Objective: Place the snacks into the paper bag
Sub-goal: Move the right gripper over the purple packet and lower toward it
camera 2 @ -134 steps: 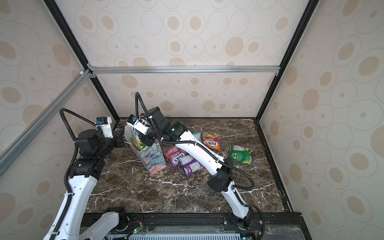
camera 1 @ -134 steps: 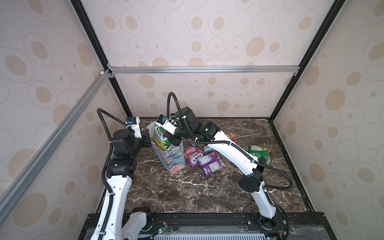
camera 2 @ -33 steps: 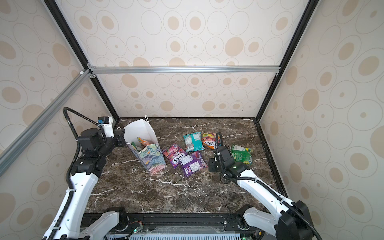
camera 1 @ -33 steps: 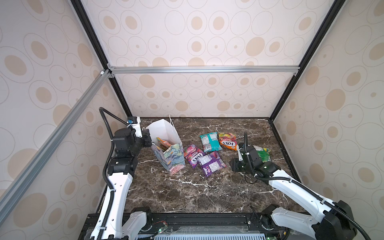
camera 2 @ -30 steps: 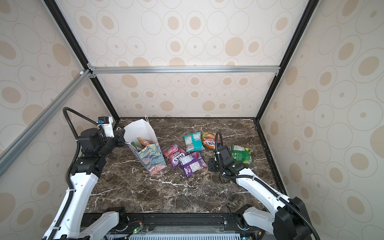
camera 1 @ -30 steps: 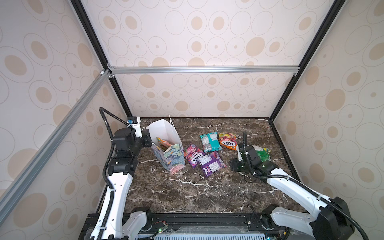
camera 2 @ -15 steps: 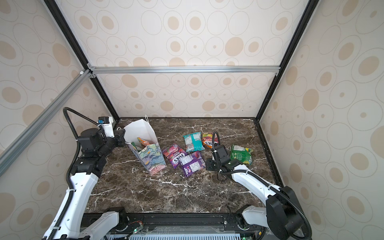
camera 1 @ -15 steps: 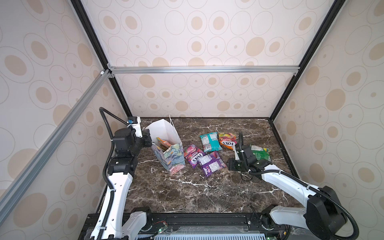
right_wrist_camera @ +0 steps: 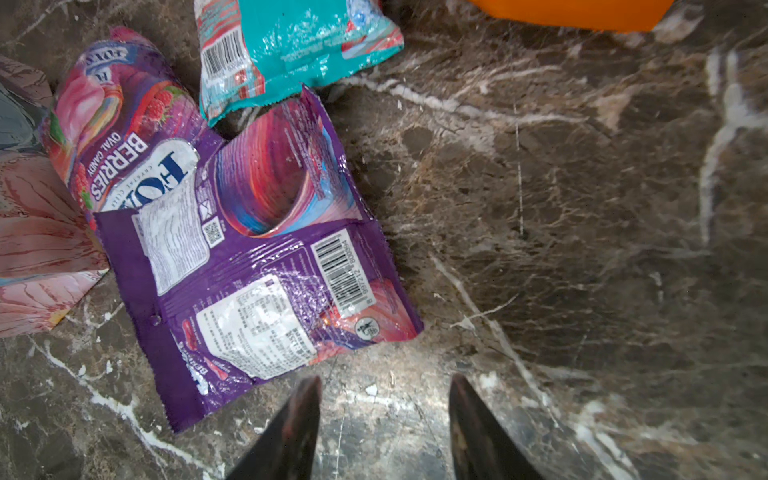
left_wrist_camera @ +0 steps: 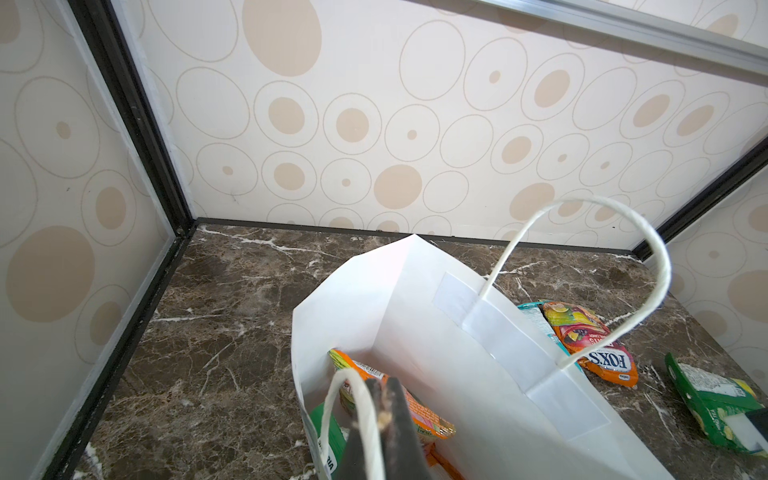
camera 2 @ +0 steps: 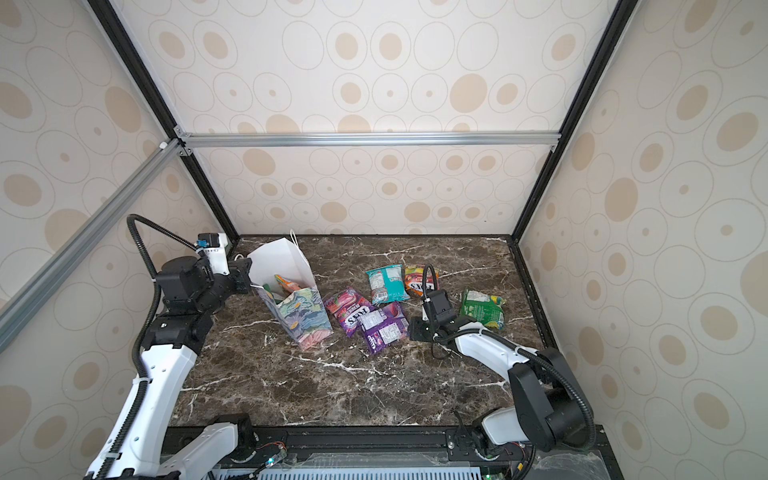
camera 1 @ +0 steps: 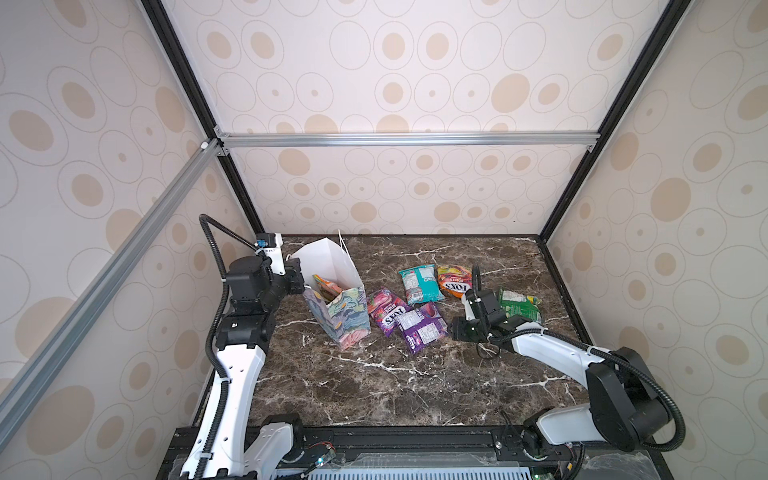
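Note:
The paper bag (camera 1: 347,318) stands open at the left of the marble table, with an orange snack (left_wrist_camera: 409,409) and a green one (left_wrist_camera: 329,434) inside. My left gripper (left_wrist_camera: 384,388) is shut on its near rim beside a cord handle (left_wrist_camera: 361,419). On the table lie a pink-red berries packet (camera 1: 386,309), a purple packet (right_wrist_camera: 257,266), a teal one (camera 1: 419,284), an orange FOX'S one (camera 1: 455,282) and a green one (camera 1: 519,305). My right gripper (right_wrist_camera: 384,380) is open and empty, low over bare marble just beside the purple packet's corner.
Patterned walls with black frame posts close in the table (camera 1: 374,382) on three sides. The bag's far handle (left_wrist_camera: 623,257) loops up above its rim. A thin black cable (camera 1: 484,353) hangs from my right arm.
My right arm has edged slightly left towards the purple packet, jaws staying open. The left arm and the bag have not moved.

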